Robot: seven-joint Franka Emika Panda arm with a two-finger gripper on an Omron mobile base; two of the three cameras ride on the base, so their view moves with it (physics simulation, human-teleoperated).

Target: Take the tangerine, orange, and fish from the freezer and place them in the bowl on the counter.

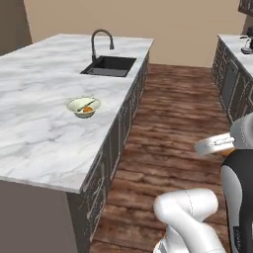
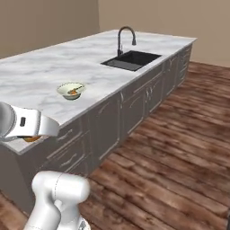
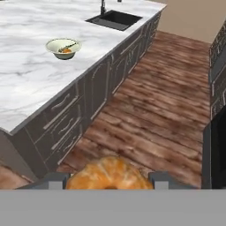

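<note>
My gripper is shut on a round orange fruit, which looks like the orange; a sliver of the fruit peeks out under my hand in the right base view. I hold it over the wooden floor, off the near corner of the counter. Farther along the marble stands the bowl. Inside it lie a smaller orange fruit, likely the tangerine, and a thin grey shape that may be the fish. The freezer is out of view.
A black sink with a dark tap sits at the counter's far end. Grey drawers with silver handles face the wooden floor. A second counter lines the right side. A dark upright panel stands close on the right.
</note>
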